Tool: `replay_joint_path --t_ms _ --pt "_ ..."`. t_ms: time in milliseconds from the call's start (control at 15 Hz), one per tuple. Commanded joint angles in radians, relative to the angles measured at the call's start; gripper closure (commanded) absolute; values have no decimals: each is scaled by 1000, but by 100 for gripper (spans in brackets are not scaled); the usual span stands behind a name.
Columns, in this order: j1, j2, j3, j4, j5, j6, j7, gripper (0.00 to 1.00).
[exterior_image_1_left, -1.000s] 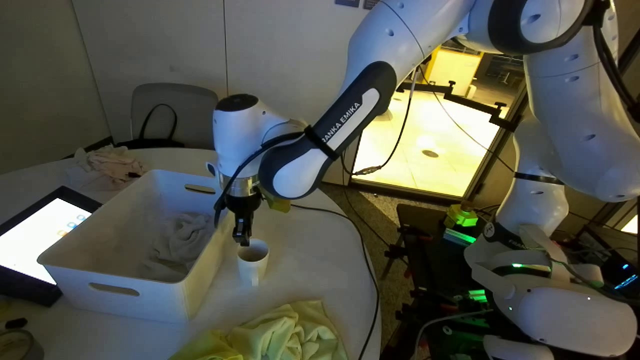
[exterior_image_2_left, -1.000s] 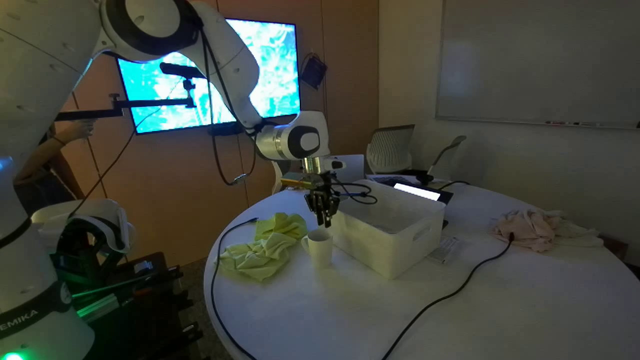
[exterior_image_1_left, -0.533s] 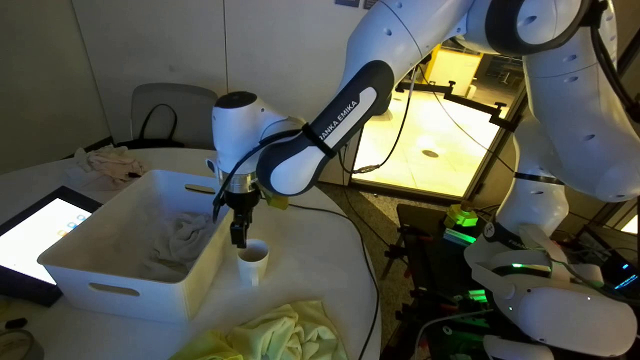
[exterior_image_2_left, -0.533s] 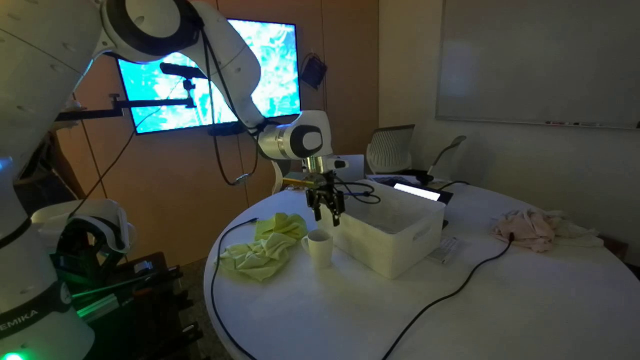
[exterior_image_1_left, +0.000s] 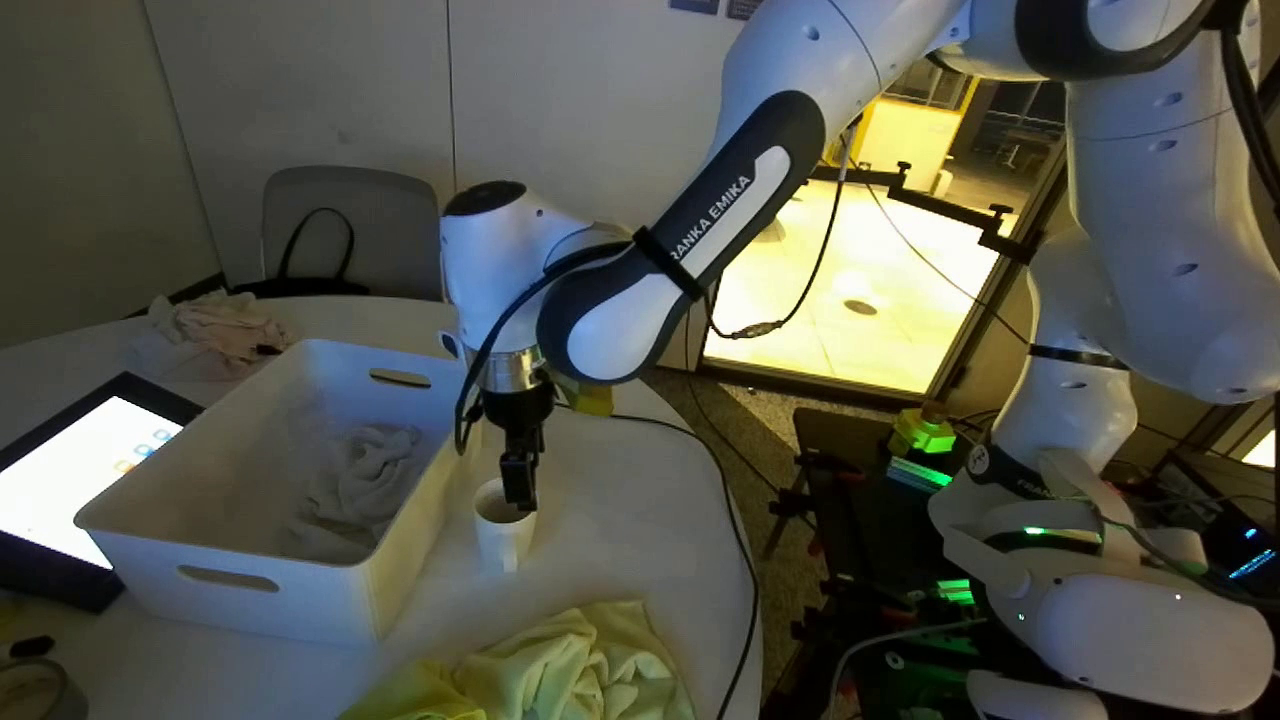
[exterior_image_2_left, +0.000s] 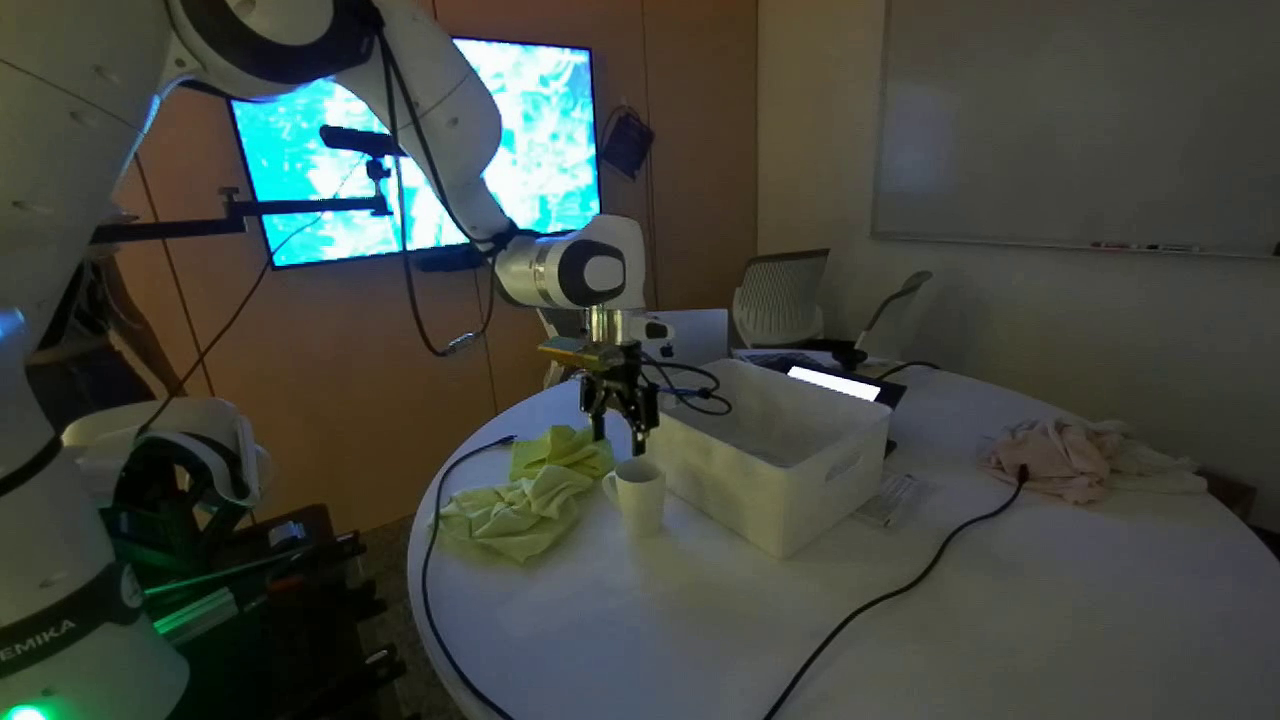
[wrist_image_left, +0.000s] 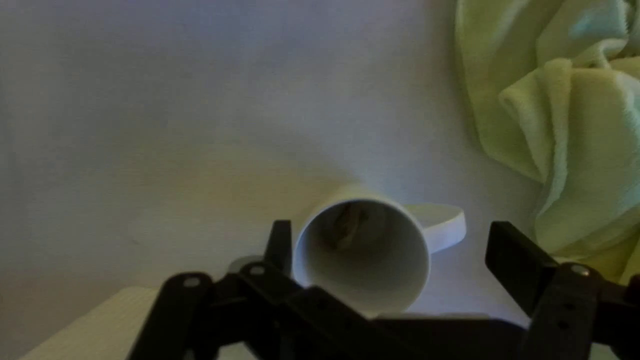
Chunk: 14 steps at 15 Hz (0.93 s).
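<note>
Robot arm bent over a round white table, its black gripper pointing down with the two fingers spread wide apart. Just below the fingertips stands a white mug, upright on the table; the tips hang close above its rim, and from where I stand I cannot tell whether either touches it. In the wrist view the mug's mouth lies between the fingers, nearer to one than to the other; a brownish patch shows inside, too dim to make out. The handle points toward a crumpled yellow-green cloth, lying near the mug. On another side, just beside the mug, sits an open white box with slots cut in its walls; a rumpled grey cloth lies within. Next to the box is a lit screen in a black frame. Well apart from the mug lies a heap of pale pink cloth, with the end of a black cable beside it. A bright television hangs on one wall, a whiteboard on another.
</note>
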Motion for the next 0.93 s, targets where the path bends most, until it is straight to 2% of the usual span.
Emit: replay_joint_path --t_ms 0,467,867 --pt "-29 -70 48 -106 72 -9 -41 0" --pt "-40 -113 73 -273 130 45 -61 0" --pt "-71 -109 117 -411 225 211 -98 0"
